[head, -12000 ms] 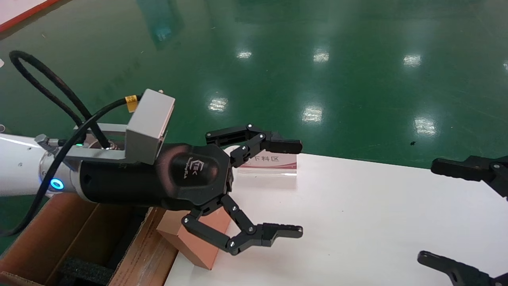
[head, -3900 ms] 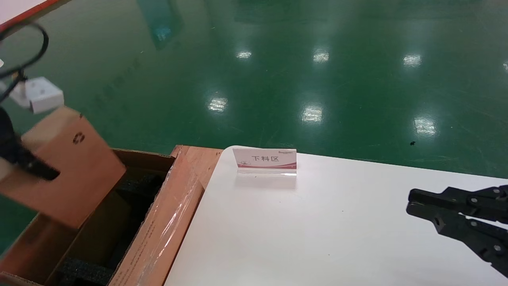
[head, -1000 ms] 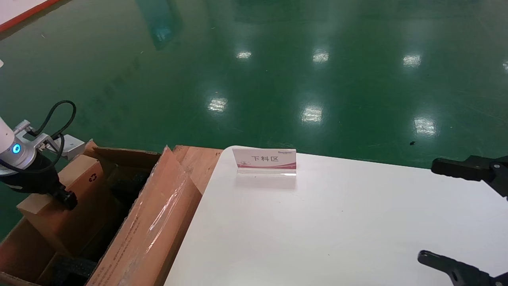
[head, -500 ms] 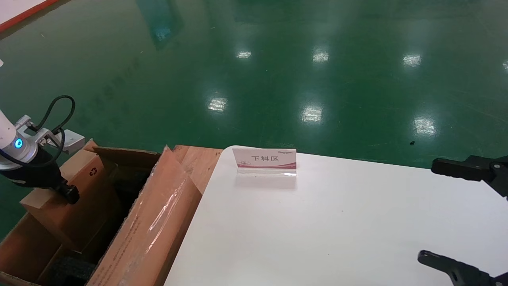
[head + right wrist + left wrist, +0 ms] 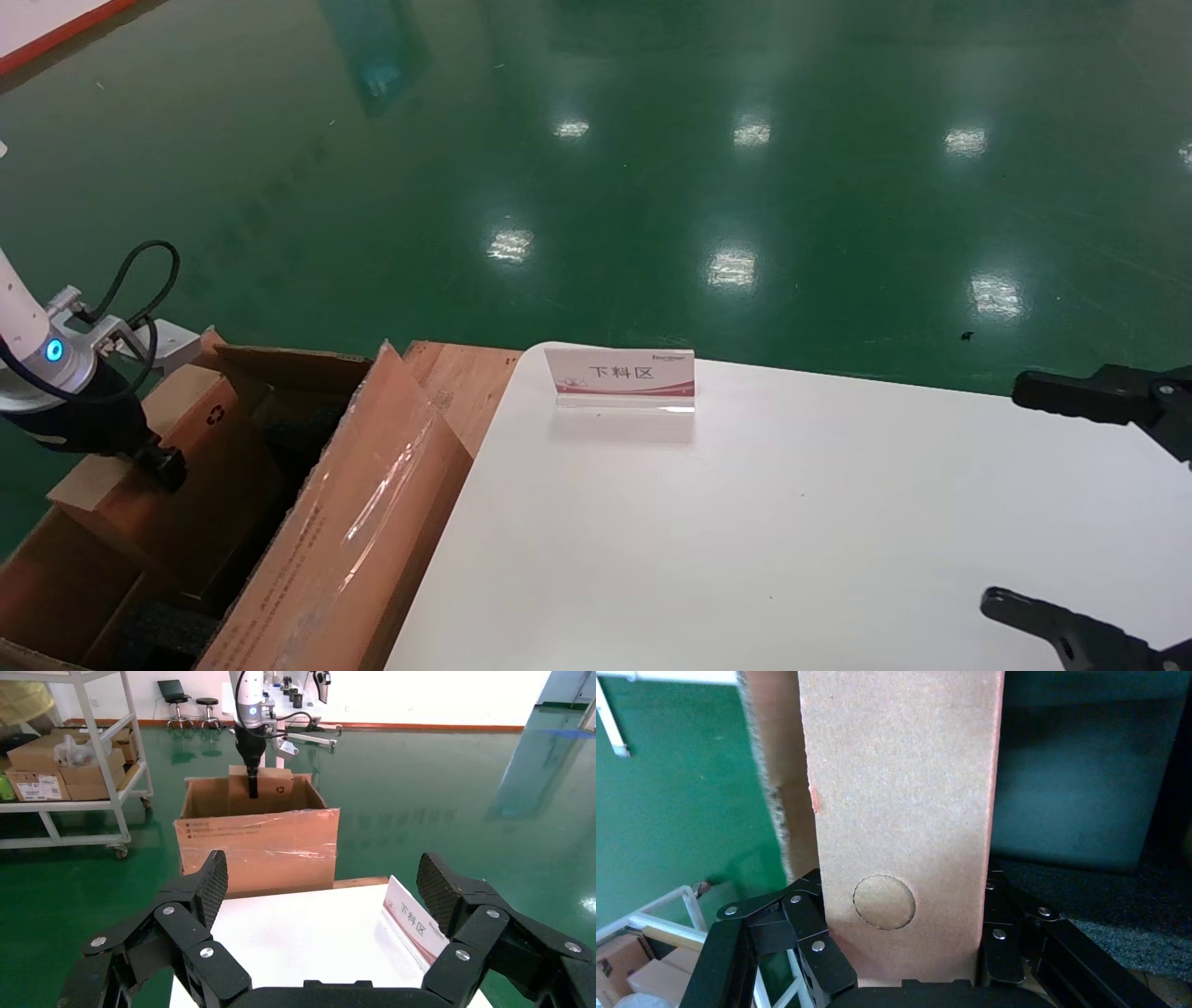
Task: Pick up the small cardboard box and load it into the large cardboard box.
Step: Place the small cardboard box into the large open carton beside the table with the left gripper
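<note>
**Head view: small box held partway inside the big carton**

Left gripper sits at the far left, over the open top of the large cardboard box. It is clamped on the small cardboard box, one finger running down the broad face that carries the recycling symbol. Small box is tilted, lower part down inside the carton, upper part above the rim. Black foam shows at the carton's bottom, near corner. The carton's taped flap stands up between the small box and the white table.

Left wrist view: narrow face of the small cardboard box fills the middle, a perforated circle low on it. Left gripper has its fingers pressed against both sides of that face. Dark foam and the carton's inner wall lie behind.

Right wrist view: right gripper spread wide, holding nothing, above the table near its right side. Beyond it the large cardboard box stands on a wooden surface, just beside the table's end, with the left arm reaching down into it. A small sign with red trim stands at the table's far edge.
</note>
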